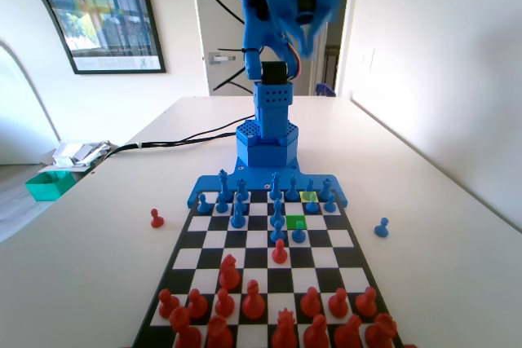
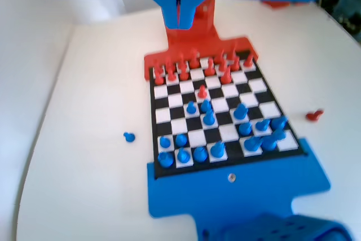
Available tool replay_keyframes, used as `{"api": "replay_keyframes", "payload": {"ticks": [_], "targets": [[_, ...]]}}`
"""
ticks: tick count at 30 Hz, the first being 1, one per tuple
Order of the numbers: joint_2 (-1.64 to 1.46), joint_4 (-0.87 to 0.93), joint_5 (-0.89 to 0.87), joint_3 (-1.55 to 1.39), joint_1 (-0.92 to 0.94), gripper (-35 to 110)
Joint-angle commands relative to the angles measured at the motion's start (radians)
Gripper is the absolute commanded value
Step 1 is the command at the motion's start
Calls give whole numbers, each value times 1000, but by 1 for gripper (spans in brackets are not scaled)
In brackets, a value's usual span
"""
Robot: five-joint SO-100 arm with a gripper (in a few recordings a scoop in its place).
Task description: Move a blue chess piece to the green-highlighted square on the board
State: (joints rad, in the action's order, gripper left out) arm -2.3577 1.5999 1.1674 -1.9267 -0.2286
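**Parked high, nothing carried, green square open**

Hanging the gripper (image 1: 306,34) well above the arm's end of the board (image 1: 214,238), clear of every piece. Probably a rest or survey pose rather than a working one: from that height, seeing the whole board (image 2: 251,86) in the wrist view, with nothing at risk of being knocked over.

Jaws pressed together in the wrist view, meeting along a thin line at the gripper (image 2: 179,23), with no piece between them. Harder to read in the fixed view, being cut by the top edge.

Finding the green square (image 1: 295,222) a few rows out from the blue back rank, right of centre in the fixed view. Looks unoccupied, though partly overlapped by the head of a blue pawn (image 1: 298,232) that seems to stand just on its near side. Cannot say for certain which cell holds that pawn's base.

Noting a yellow-green square (image 1: 308,196) two rows nearer the arm, with a blue piece (image 1: 311,201) at or just by it; likely the mover, judging by the marking.

Lying off the board on the table, presumably captured and set aside: a red pawn (image 1: 157,218) to the left and a blue pawn (image 1: 381,227) to the right in the fixed view.

Judging the task as not yet done: opening, descending and gripping all ahead.
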Motion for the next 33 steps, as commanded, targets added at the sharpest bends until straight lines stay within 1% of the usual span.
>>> {"api": "replay_keyframes", "payload": {"ticks": [1, 10, 19, 27, 33], "targets": [[51, -37, -95, -37, -46, 1], [117, -201, -247, -255, -170, 1], [143, -382, -324, -446, -255, 1], [190, -479, -353, -548, -282, 3], [238, -560, -314, -589, -256, 4]]}}
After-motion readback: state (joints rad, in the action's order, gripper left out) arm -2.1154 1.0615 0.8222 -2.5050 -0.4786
